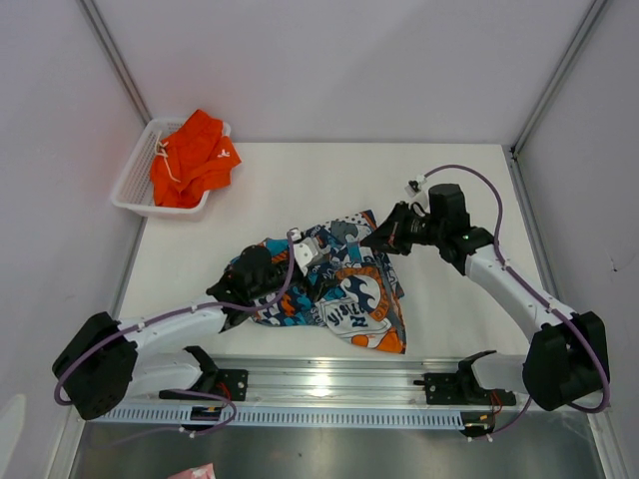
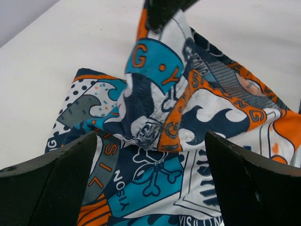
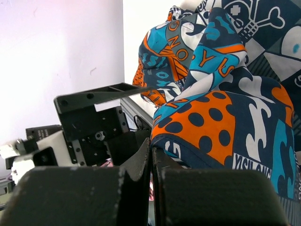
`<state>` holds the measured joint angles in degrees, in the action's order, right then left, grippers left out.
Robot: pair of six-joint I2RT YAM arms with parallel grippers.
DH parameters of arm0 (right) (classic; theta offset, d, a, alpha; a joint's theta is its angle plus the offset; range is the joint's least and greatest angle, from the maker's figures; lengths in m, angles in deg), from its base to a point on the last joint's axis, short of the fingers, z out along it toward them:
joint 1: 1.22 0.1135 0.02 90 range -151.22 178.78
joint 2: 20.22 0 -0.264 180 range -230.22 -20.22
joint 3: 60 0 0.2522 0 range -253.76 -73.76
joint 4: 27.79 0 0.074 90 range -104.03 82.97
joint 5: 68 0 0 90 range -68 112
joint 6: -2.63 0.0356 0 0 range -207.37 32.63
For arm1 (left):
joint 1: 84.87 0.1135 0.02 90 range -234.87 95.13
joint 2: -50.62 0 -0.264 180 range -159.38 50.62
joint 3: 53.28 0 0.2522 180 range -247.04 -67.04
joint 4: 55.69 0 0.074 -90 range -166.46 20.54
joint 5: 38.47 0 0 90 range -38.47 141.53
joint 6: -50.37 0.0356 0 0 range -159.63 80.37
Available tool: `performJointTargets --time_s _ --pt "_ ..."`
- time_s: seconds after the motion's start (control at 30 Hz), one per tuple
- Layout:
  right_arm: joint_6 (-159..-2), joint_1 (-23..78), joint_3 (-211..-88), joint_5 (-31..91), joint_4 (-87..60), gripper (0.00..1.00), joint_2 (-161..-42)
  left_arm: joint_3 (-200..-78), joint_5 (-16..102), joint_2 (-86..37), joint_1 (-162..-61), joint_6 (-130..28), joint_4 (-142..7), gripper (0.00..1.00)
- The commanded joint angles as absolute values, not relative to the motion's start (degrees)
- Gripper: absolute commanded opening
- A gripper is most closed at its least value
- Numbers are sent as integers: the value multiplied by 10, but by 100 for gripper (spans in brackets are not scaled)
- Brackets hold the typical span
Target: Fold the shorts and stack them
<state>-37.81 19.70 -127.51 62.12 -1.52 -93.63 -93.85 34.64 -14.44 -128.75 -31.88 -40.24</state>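
The printed shorts (image 1: 349, 294), in blue, teal, orange and white, lie rumpled at the middle of the table. My right gripper (image 1: 384, 238) is shut on their far right edge and holds that part lifted (image 3: 221, 113); its jaws (image 3: 151, 155) are pressed together on the hem. My left gripper (image 1: 262, 276) is open over the left side of the shorts, its fingers (image 2: 51, 183) spread wide above the print (image 2: 155, 160), not touching it. The plain orange shorts (image 1: 193, 158) lie bunched in the basket.
The white mesh basket (image 1: 130, 188) stands at the back left corner of the table. A metal rail (image 1: 329, 384) runs along the near edge. Grey walls close in on both sides and the back.
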Motion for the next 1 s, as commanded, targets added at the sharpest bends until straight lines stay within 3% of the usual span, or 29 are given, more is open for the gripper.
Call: performJointTargets --time_s 0.0,0.47,0.6,0.67,0.77,0.9,0.93,0.97 --pt "-368 190 -1297 646 -19 0 -936 -961 266 -164 -1290 -251 -353 96" --pt "-355 187 -1288 669 -50 0 -951 -1018 284 -269 -1297 -207 -360 89" --pt "-352 188 -1283 673 -56 0 -953 -1042 305 -303 -1303 -192 -364 64" --pt "-349 187 -1282 675 -57 0 -954 -1041 325 -311 -1303 -194 -341 56" --pt "-348 188 -1282 679 -57 0 -955 -1053 325 -320 -1305 -194 -351 28" --pt "-352 187 -1283 686 -60 0 -957 -1076 291 -322 -1307 -189 -382 0" --pt "-355 186 -1283 688 -63 1 -958 -1065 279 -317 -1307 -192 -378 0" --pt "-370 185 -1283 691 -63 9 -959 -1057 251 -304 -1307 -198 -356 0"
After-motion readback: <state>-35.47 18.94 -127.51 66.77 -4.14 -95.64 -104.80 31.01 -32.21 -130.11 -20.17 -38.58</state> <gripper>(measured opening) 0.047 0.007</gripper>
